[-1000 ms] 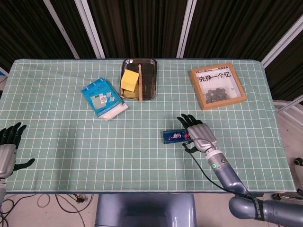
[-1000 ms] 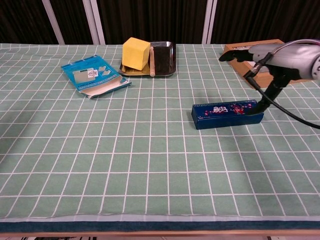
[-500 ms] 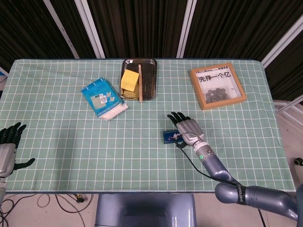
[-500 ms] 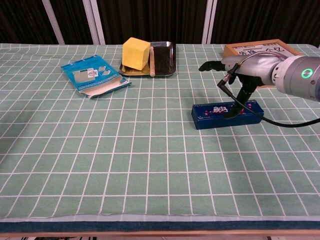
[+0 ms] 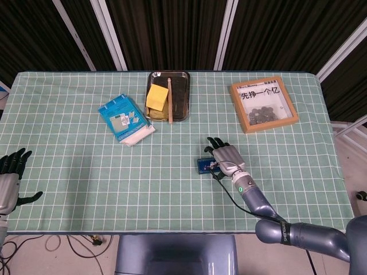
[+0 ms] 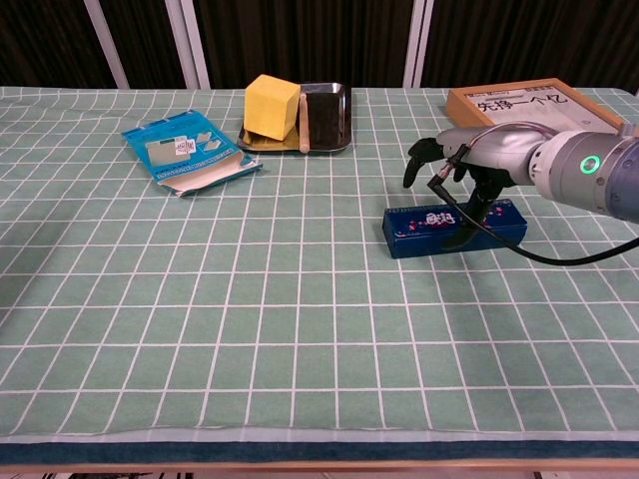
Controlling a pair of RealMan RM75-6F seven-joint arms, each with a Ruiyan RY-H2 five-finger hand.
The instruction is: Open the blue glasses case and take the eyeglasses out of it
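Your left hand (image 5: 8, 177) sits at the far left edge of the green checked tablecloth (image 5: 86, 166), fingers spread apart and holding nothing, seen only from the head camera. Further in lies a flat blue packet with a white underside (image 5: 125, 120), angled on the cloth. Behind it, toward the far edge, stands a dark rectangular metal tray (image 5: 181, 100) with a yellow block (image 5: 156, 97) on its left part and a light wooden stick (image 5: 170, 100) lying lengthwise beside the block.

The long, dark blue glasses case with a small printed pattern on its lid (image 6: 454, 227) lies flat and closed on the cloth, right of centre and nearer you than the tray. Your right hand (image 6: 467, 150) hangs over the case's middle and right part, palm down, fingers apart and bent downward, nothing in its grasp. You cannot tell from either view whether the fingertips touch the lid. A black cable loops from the wrist across the case's front.

At the far right lies a wooden-framed picture with Chinese characters (image 5: 264, 103).
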